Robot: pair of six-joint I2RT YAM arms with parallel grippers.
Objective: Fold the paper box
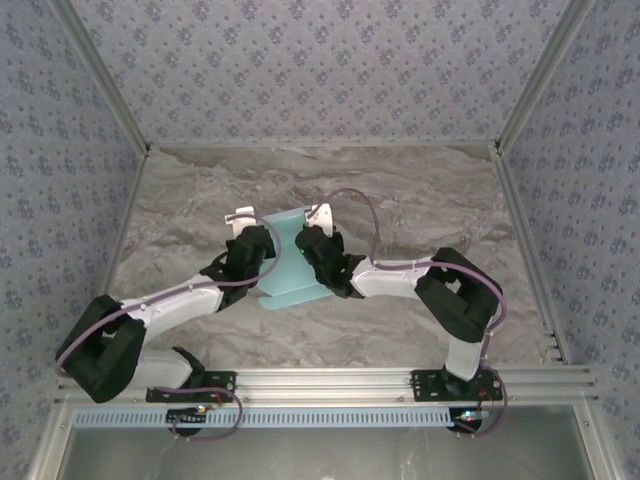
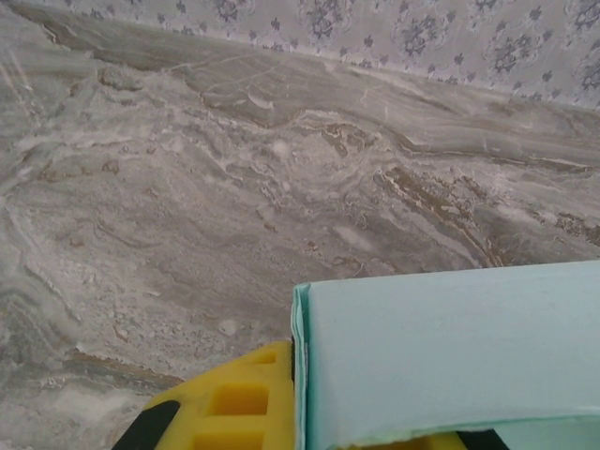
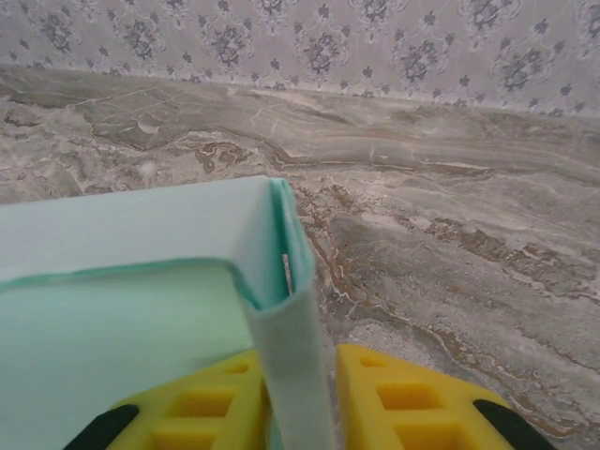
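You are clamping left claw on one edge and holding right claw part open around the opposite edge of the half-formed pale aqua thin-card paper box; closing seems undone.

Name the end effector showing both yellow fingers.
The right end effector, flanking a flap of the pale aqua card box; card covers one left end effector finger.

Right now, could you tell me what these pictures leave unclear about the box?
Top view: left arm and right arm hide the box's sides.
Left wrist view: the box runs off the bottom and right edges.
Right wrist view: the bottom edge cuts the flap; whether the jaws pinch it is unclear.
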